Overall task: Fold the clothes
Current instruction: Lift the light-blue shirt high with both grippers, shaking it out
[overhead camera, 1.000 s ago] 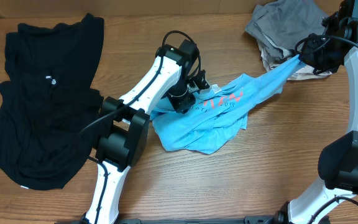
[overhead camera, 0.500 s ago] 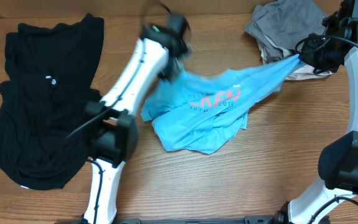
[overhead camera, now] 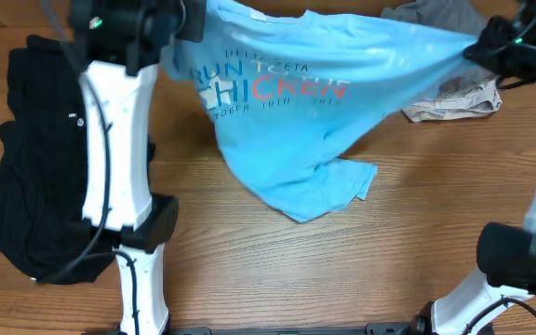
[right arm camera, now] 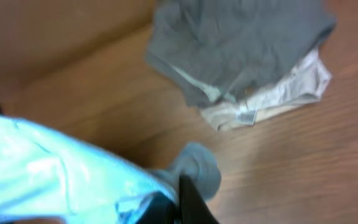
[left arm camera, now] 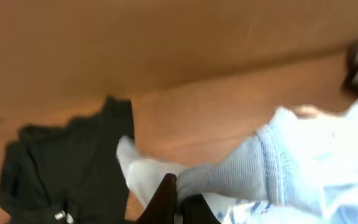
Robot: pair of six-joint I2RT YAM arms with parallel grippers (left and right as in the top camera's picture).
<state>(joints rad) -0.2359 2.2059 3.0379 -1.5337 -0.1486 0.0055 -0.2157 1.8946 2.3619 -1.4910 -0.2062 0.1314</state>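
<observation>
A sky-blue T-shirt (overhead camera: 287, 102) with printed lettering hangs stretched across the back of the table, its lower edge resting on the wood. My left gripper (overhead camera: 184, 20) is shut on its ribbed edge at the far left. In the left wrist view the dark fingers (left arm camera: 166, 198) pinch that ribbed cloth (left arm camera: 229, 174). At the far right my right gripper (overhead camera: 482, 45) is shut on the opposite end. The right wrist view shows the shirt (right arm camera: 55, 174) bunched at the fingertips (right arm camera: 190, 198). A black shirt (overhead camera: 54, 149) lies crumpled on the left.
A grey piece (overhead camera: 435, 13) and a beige piece (overhead camera: 459, 98) lie heaped at the back right, under the right gripper; the right wrist view shows the grey piece (right arm camera: 241, 43) over the beige piece (right arm camera: 278, 93). The left arm's white links (overhead camera: 114, 140) stand over the black shirt.
The left gripper closed on the shirt, then rose and swung to the back left, lifting and spreading it so the lettering shows. The right gripper kept its hold and rose slightly.
</observation>
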